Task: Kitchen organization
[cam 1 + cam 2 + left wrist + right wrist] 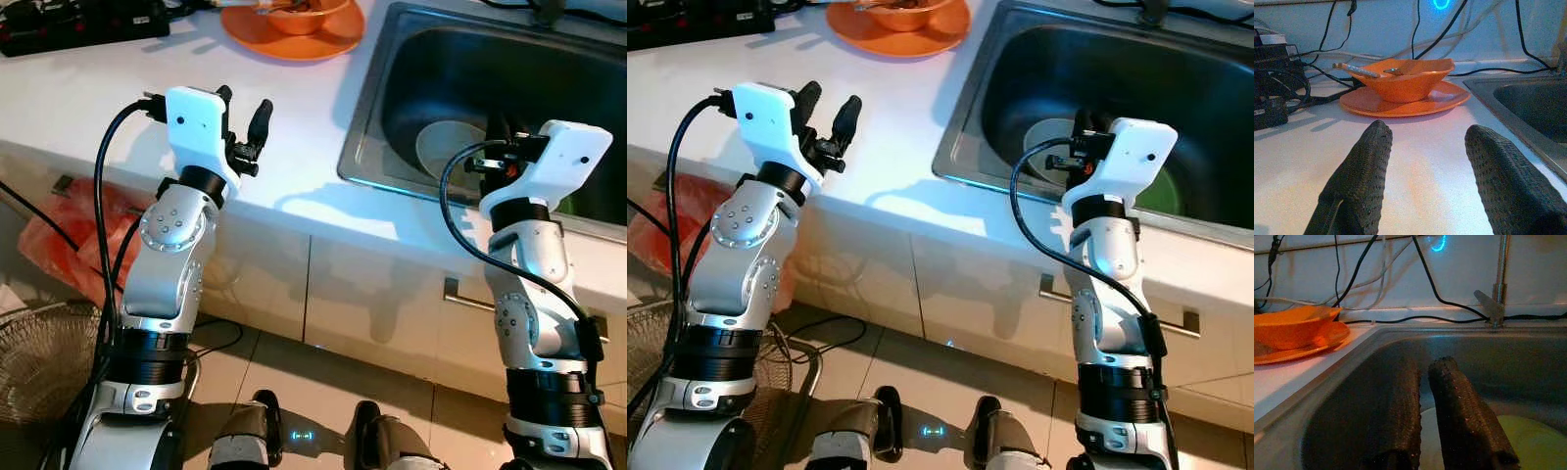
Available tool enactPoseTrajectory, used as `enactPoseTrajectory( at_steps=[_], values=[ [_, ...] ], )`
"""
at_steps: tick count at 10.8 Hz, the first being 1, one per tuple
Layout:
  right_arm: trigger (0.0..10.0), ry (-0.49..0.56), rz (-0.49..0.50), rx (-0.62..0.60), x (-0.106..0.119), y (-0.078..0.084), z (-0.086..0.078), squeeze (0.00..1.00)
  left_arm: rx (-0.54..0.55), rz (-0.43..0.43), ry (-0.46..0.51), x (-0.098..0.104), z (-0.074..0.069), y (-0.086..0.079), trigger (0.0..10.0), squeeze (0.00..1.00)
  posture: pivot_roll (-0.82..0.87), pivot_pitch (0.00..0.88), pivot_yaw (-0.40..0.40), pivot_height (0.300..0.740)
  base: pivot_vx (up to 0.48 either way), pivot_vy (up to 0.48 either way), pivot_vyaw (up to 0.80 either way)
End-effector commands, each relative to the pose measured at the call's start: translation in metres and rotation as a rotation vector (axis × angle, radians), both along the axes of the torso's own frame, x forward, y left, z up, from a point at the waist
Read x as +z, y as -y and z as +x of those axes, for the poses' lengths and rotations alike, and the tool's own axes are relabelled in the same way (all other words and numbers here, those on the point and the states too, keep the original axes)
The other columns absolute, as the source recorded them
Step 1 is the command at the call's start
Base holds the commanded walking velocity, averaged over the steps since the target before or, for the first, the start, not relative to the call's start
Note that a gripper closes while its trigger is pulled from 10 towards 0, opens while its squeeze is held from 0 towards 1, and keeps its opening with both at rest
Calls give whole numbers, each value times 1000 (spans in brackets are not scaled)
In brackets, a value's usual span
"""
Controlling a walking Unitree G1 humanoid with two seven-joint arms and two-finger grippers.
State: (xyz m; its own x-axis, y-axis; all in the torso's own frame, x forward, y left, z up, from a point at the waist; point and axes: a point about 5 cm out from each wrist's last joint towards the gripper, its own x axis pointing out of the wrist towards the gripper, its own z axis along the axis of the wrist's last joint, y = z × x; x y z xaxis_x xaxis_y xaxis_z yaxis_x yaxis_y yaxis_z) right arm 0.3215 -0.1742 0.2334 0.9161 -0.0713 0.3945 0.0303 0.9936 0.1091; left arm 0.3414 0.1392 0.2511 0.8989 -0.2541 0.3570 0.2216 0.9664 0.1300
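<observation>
Orange bowl (306, 14) sits on an orange plate (294, 41) at the top centre of the left eye view, on the white counter (88, 93), just left of the sink (411, 59). Something long, chopsticks as far as I can tell, rests across the bowl's rim (1356, 70).

My left gripper (245, 125) hangs above the counter's front edge in the upper left of the frame, pointed toward the bowl and well apart from it. Its fingers (1359, 176) are spread wide with nothing between them.

My right gripper (1430, 411) reaches over the sink's front rim at the right of the frame. Its fingers are drawn nearly together, a narrow gap between them, holding nothing. Below them in the basin lie a white dish (446, 147) and a green one (1535, 445), side by side.

Cables (1449, 303) trail along the back wall behind the tap (1496, 293); a black power strip (78, 22) lies at the upper left corner.

Judgement — I am at the approach stage; nothing is in hand yet. The next move would be to carry the left gripper forward and close on the plate's rim or the bowl's wall — keeping it level so the chopsticks do not roll off.
</observation>
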Motion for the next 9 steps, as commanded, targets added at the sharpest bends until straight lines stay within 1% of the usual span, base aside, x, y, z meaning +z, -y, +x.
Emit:
enactPoseTrajectory(
  at_steps=[1,3,4,6,9],
  values=[
    [10000,1,2,-3,2,0,0,0,5,-5,19,4,-2,0,10000,0,91,244,-6,740,0,0,-625],
    [10000,7,8,8,3,-4,0,0,11,-6,20,5,-2,-1,10000,0,94,252,-4,740,0,0,0],
    [10000,-6,16,8,2,-5,0,0,15,-7,20,6,-1,-1,10000,0,93,254,-3,740,0,0,-450],
    [10000,-10,30,9,2,-5,0,0,14,-9,19,6,-1,-1,10000,0,91,258,-2,740,0,0,-800],
    [10000,-4,19,8,2,-5,0,0,16,-11,17,6,-1,-1,10000,0,95,262,-3,740,0,0,0]
  ],
)
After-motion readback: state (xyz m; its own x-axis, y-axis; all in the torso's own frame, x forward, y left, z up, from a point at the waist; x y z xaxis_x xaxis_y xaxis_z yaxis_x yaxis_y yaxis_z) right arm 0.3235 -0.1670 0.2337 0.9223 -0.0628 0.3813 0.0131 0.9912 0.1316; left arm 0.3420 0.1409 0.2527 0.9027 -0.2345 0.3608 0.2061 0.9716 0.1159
